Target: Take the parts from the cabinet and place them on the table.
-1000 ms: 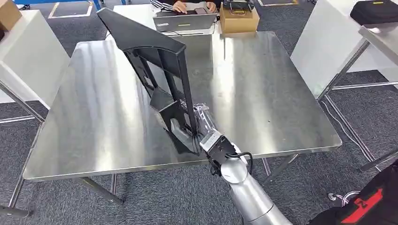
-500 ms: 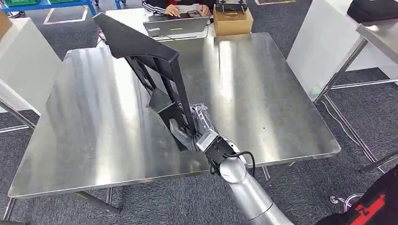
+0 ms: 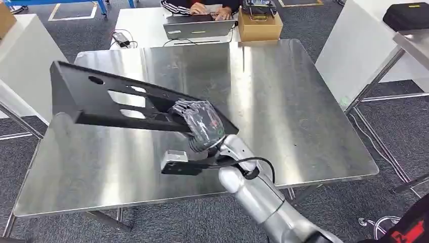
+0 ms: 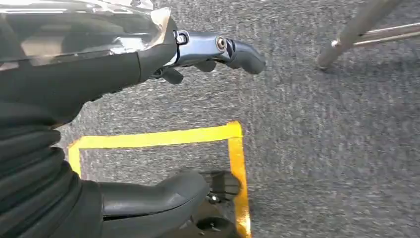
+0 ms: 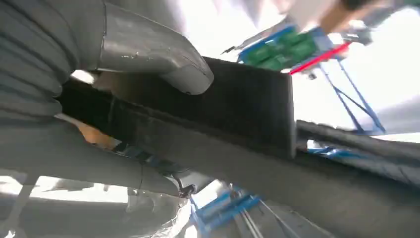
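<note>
Right hand [image 3: 201,123] around black part [image 3: 109,101], thumb [image 5: 163,64] seemingly atop.

A matte black part [image 3: 121,101] at the frame's centre left, over a shiny silver table [image 3: 283,101]. Speckled grey carpet [image 3: 399,131] at right; yellow floor tape [image 4: 158,138] mid-frame in the left wrist view.

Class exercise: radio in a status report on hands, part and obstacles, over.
Right hand grips black part, held tilted above steel table. Left hand hangs over carpet, holding nothing. Table beneath part bare.
</note>
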You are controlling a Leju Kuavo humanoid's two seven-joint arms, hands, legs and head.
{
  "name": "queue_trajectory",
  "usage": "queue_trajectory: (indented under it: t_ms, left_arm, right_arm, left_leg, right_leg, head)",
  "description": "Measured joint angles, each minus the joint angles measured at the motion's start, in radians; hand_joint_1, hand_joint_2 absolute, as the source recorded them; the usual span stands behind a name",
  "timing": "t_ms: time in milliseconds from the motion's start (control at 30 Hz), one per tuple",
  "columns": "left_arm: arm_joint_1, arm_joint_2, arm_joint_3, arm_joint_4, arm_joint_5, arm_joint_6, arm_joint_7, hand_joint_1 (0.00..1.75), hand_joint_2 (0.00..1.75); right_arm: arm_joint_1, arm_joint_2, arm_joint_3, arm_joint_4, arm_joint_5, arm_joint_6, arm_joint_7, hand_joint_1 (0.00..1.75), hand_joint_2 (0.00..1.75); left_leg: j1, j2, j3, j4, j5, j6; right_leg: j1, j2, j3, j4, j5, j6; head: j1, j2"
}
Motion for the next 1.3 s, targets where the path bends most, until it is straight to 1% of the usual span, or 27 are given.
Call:
queue_trajectory:
  t_ms: [33,67,100,133,200,267,300,367,400,433,500,600,700,800,900,933,1033,1100,1167,1200,1300]
  left_arm:
    - [-0.005,0.000,-0.002,0.000,-0.004,0.000,0.004,0.00,1.75]
    - [-0.007,-0.001,-0.006,0.000,-0.011,-0.001,0.006,0.00,1.75]
    - [-0.009,0.000,-0.008,0.000,-0.015,-0.005,0.009,0.00,1.75]
    - [-0.011,-0.001,-0.014,0.000,-0.024,-0.007,0.014,0.00,1.75]
    - [-0.015,-0.002,-0.026,0.000,-0.040,-0.013,0.021,0.00,1.75]
    - [-0.023,-0.002,-0.034,0.000,-0.051,-0.018,0.025,0.00,1.75]
    - [-0.026,-0.003,-0.040,0.000,-0.053,-0.019,0.030,0.00,1.75]
    - [-0.031,-0.005,-0.048,0.000,-0.061,-0.019,0.039,0.00,1.75]
    - [-0.030,-0.006,-0.050,0.000,-0.062,-0.019,0.042,0.00,1.75]
    - [-0.030,-0.006,-0.050,0.000,-0.061,-0.019,0.045,0.00,1.75]
    - [-0.029,-0.007,-0.050,0.001,-0.058,-0.019,0.048,0.00,1.75]
    - [-0.026,-0.005,-0.050,0.001,-0.042,-0.018,0.048,0.00,1.75]
    - [-0.014,-0.004,-0.048,0.001,-0.038,-0.018,0.044,0.00,1.75]
    - [-0.011,-0.001,-0.043,0.001,-0.030,-0.018,0.032,0.00,1.75]
    - [-0.010,0.002,-0.042,0.001,-0.030,-0.018,0.029,0.00,1.75]
    - [-0.010,0.003,-0.042,0.001,-0.031,-0.018,0.029,0.00,1.75]
    - [-0.010,0.004,-0.041,0.001,-0.044,-0.010,0.026,0.00,1.75]
    - [-0.010,0.004,-0.040,0.001,-0.053,0.004,0.027,0.00,1.75]
    - [-0.010,0.005,-0.040,0.001,-0.053,0.005,0.027,0.00,1.75]
    - [-0.010,0.005,-0.039,0.001,-0.053,0.003,0.027,0.00,0.00]
    - [-0.011,0.005,-0.039,0.001,-0.053,0.000,0.027,0.00,0.00]
  right_arm:
    - [-0.041,0.010,0.013,0.047,0.036,-0.004,0.019,1.75,1.75]
    - [-0.075,0.020,0.026,0.097,0.084,-0.012,0.042,1.75,1.75]
    - [-0.110,0.034,0.041,0.156,0.152,-0.040,0.065,1.75,1.75]
    - [-0.143,0.047,0.055,0.212,0.207,-0.068,0.079,1.75,1.75]
    - [-0.216,0.084,0.085,0.342,0.301,-0.073,0.127,1.75,1.75]
    - [-0.280,0.114,0.114,0.473,0.403,-0.067,0.206,1.75,1.75]
    - [-0.311,0.126,0.132,0.544,0.453,-0.042,0.253,1.75,1.75]
    - [-0.362,0.138,0.157,0.660,0.515,0.011,0.322,1.75,1.75]
    - [-0.379,0.138,0.166,0.709,0.531,0.030,0.344,1.75,1.75]
    - [-0.392,0.137,0.173,0.751,0.540,0.054,0.364,1.75,1.75]
    - [-0.413,0.130,0.178,0.829,0.538,0.101,0.402,1.75,1.75]
    - [-0.429,0.100,0.173,0.905,0.517,0.150,0.454,1.75,1.75]
    - [-0.429,0.055,0.154,0.956,0.479,0.169,0.483,1.75,1.75]
    - [-0.422,0.018,0.111,0.987,0.436,0.169,0.490,1.75,1.75]
    - [-0.413,-0.013,0.076,1.006,0.428,0.166,0.493,1.75,1.75]
    - [-0.412,-0.019,0.069,1.010,0.429,0.164,0.494,0.00,0.00]
    - [-0.408,-0.037,0.044,1.018,0.423,0.154,0.502,0.00,0.00]
    - [-0.400,-0.050,0.029,1.022,0.423,0.143,0.501,0.00,0.00]
    - [-0.396,-0.059,0.017,1.026,0.427,0.131,0.496,0.00,0.00]
    - [-0.395,-0.061,0.012,1.028,0.431,0.127,0.493,0.00,0.00]
    - [-0.393,-0.066,-0.003,1.031,0.443,0.115,0.486,0.00,0.00]
  left_leg:
    - [-0.009,0.000,-0.004,0.011,-0.009,-0.008]
    - [-0.007,0.001,-0.004,0.011,-0.010,-0.008]
    - [-0.006,0.001,-0.004,0.013,-0.011,0.013]
    - [-0.005,0.001,-0.003,0.012,-0.010,0.015]
    - [-0.003,0.002,0.002,0.005,-0.009,0.014]
    - [-0.002,0.002,0.005,0.001,-0.007,0.011]
    - [-0.001,0.002,0.005,-0.001,-0.006,0.009]
    - [0.000,0.002,0.005,-0.002,-0.005,0.000]
    - [0.001,0.001,0.005,-0.002,-0.006,-0.007]
    - [0.002,0.001,0.005,-0.003,-0.006,-0.014]
    - [0.001,0.002,0.005,-0.003,-0.006,-0.016]
    - [-0.001,0.001,0.005,-0.002,-0.006,-0.017]
    - [-0.007,0.001,0.004,-0.002,-0.006,-0.017]
    - [-0.011,0.001,0.004,-0.001,-0.007,-0.016]
    - [-0.013,0.001,0.004,0.000,-0.008,-0.014]
    - [-0.014,0.002,0.004,0.000,-0.008,-0.014]
    - [-0.015,0.002,0.005,0.001,-0.009,-0.013]
    - [-0.016,0.001,0.005,0.002,-0.009,-0.012]
    - [-0.016,0.001,0.005,0.002,-0.009,-0.012]
    - [-0.016,0.002,0.005,0.002,-0.009,-0.012]
    - [-0.016,0.003,0.005,0.002,-0.009,-0.012]
  right_leg:
    - [0.004,0.002,0.012,-0.014,0.006,-0.013]
    - [-0.004,0.002,0.010,-0.015,0.010,-0.020]
    - [-0.002,0.003,0.010,-0.016,0.010,-0.020]
    - [0.000,0.003,0.010,-0.016,0.010,-0.020]
    - [0.003,0.007,0.010,-0.016,0.009,-0.021]
    - [0.005,0.007,0.011,-0.016,0.009,-0.022]
    - [0.006,0.007,0.011,-0.015,0.008,-0.024]
    - [0.008,0.006,0.010,-0.015,0.008,-0.027]
    - [0.010,0.005,0.010,-0.015,0.007,-0.033]
    - [0.010,0.005,0.010,-0.014,0.007,-0.033]
    - [0.010,0.005,0.010,-0.014,0.007,-0.033]
    - [0.009,0.005,0.011,-0.014,0.007,-0.033]
    - [0.009,0.004,0.013,-0.014,0.007,-0.032]
    - [0.007,0.004,0.013,-0.015,0.007,-0.032]
    - [0.005,0.005,0.013,-0.015,0.007,-0.031]
    - [0.005,0.005,0.013,-0.015,0.007,-0.031]
    - [0.004,0.005,0.013,-0.015,0.007,-0.031]
    - [0.004,0.005,0.013,-0.015,0.007,-0.031]
    - [0.003,0.005,0.013,-0.015,0.007,-0.031]
    - [0.002,0.005,0.013,-0.015,0.007,-0.031]
    - [0.002,0.005,0.014,-0.015,0.007,-0.031]
  head:
    - [-0.002,0.000]
    - [-0.002,0.000]
    - [-0.002,0.000]
    - [-0.002,0.000]
    - [-0.002,0.000]
    - [-0.002,0.000]
    - [-0.002,0.000]
    - [-0.002,0.000]
    - [-0.002,0.000]
    - [-0.002,0.000]
    - [-0.002,0.000]
    - [-0.002,0.000]
    - [-0.002,0.000]
    - [-0.002,0.000]
    - [-0.002,0.000]
    - [-0.002,0.000]
    - [-0.002,0.000]
    - [-0.002,0.000]
    - [-0.002,0.000]
    - [-0.002,0.000]
    - [-0.002,0.000]
